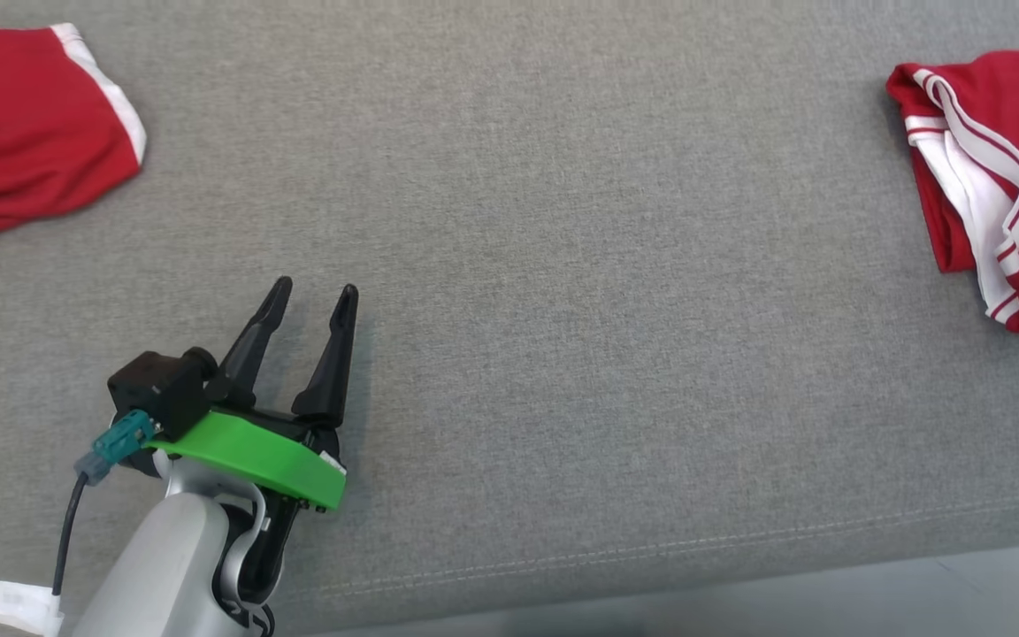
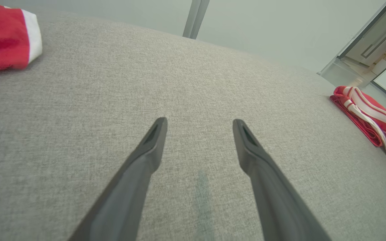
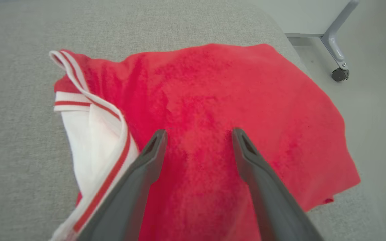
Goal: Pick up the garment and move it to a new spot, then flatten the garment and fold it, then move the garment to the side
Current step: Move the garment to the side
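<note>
folded red garment is seen at the right end of the grey padded surface, its striped white trim turned toward the middle. right gripper is held over it, fingers spread, nothing pinched. left gripper is likewise spread, low over bare surface, well apart from it. a second red garment is noted at the far left. the set-aside step is judged near done. a straight upward lift is advised, so the fold is not dragged or snagged by a fingertip.
</note>
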### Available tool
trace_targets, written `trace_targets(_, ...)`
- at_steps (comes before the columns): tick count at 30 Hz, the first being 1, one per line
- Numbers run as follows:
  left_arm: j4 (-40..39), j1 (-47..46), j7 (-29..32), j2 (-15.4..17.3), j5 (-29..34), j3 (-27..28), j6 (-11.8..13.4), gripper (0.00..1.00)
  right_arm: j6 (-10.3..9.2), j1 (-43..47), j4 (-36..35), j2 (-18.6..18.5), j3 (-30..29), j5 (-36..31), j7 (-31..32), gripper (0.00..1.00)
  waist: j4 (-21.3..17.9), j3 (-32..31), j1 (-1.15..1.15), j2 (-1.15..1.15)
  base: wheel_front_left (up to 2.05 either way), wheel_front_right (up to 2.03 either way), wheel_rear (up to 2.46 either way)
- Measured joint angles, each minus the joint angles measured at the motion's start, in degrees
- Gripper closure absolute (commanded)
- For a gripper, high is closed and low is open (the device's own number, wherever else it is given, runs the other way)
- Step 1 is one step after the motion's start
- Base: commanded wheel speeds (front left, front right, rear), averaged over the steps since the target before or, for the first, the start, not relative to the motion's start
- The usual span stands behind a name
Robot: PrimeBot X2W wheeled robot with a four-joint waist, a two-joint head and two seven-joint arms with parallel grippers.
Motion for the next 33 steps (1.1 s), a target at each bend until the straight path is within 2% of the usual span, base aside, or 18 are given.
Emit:
trace_targets(6, 2.4, 0.8, -0.3, -0.9, -0.1, 0.5, -0.5, 0.00, 1.47, 3.3, -0.3, 2.3, 2.0, -0.9, -2.4, 0.00, 1.9, -3.4, 0.00, 0.00, 0.00, 0.00, 0.00)
trace_targets(15, 3.7, 5.5, -0.3, -0.2, -0.1, 3.8, -0.3, 0.00, 1.29, 8.5, -4.3, 3.6, 1.7, -1.2, -8.9, 0.00, 4.3, -9.9, 0.00, 0.00, 0.00, 0.00, 0.00)
trace_targets(20, 3.0, 8.4, -0.3, 1.4, 0.0, 7.0, 1.4, 0.00, 0.12, 11.4, -7.3, 3.9, 1.7, -1.7, -9.4, 0.00, 4.7, -13.3, 0.00, 0.00, 0.00, 0.00, 0.00)
trace_targets(25, 1.7, 10.3, -0.3, 3.2, 2.1, 9.0, 2.6, 0.00, -2.34, 13.3, -10.9, 4.5, 1.5, -3.1, -10.2, 0.00, 3.9, -15.1, 0.00, 0.00, 0.00, 0.00, 0.00)
trace_targets(29, 0.9, 10.7, -0.3, 3.9, 4.5, 9.4, 3.6, 0.00, -4.25, 15.6, -13.4, 5.8, 1.1, -4.6, -10.7, 0.00, 2.6, -15.5, 0.00, 0.00, 0.00, 0.00, 0.00)
trace_targets(33, 0.1, 12.0, -0.3, 4.2, 5.6, 11.2, 4.6, 0.00, -5.37, 18.3, -16.1, 7.6, 0.8, -6.0, -10.7, 0.00, 1.7, -15.8, 0.00, 0.00, 0.00, 0.00, 0.00)
